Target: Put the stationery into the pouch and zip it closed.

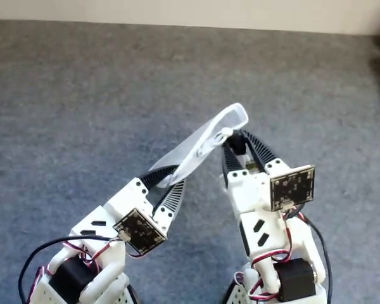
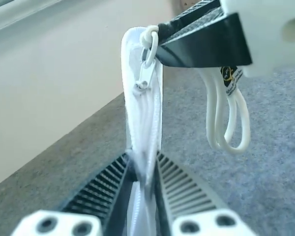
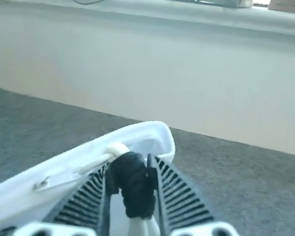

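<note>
**A:** We start with the grey desk. Above its middle the white pouch hangs in the air, stretched between our two arms and off the surface.

**B:** It looks like the zipping step to us. The left gripper is clamped on the pouch's near end, anchoring it. The right gripper is pinched tight on a dark knob tied to the zipper pull.

**A:** And that pull sits right up by the pouch's far end, which curls just past the right fingers. We'd judge the run nearly finished, though we can't tell from here whether the teeth are fully closed.

**B:** So next we need a short, straight tug along the zip line, with the left holding firm so the fabric stays taut.

**A:** Anything inside?

**B:** The pouch is see-through and looks flat. We can't make out any stationery in it. A white cord loop dangles free under the right gripper.
</note>
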Controlling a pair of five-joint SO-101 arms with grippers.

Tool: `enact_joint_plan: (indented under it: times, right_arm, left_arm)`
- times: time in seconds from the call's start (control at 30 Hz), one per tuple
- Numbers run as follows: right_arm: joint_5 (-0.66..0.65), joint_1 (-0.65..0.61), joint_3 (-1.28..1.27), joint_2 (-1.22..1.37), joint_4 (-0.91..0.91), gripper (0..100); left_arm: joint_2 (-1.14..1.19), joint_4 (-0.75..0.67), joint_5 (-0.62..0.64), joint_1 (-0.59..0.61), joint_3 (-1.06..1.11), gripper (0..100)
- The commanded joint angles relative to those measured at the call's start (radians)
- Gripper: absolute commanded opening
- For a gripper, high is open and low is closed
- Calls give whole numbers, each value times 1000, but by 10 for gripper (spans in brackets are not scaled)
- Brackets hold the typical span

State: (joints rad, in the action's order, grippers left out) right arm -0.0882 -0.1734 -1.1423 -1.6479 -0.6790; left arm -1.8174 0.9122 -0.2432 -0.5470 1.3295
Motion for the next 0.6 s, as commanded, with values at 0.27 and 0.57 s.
enact_joint_plan:
  times: [0.27, 0.57]
  right_arm:
    - [9, 186, 16, -8, 84, 5]
    - [0, 131, 24, -10, 45, 5]
  left_arm:
    - [2, 64, -6, 62, -35, 3]
    - [2, 63, -6, 53, -36, 3]
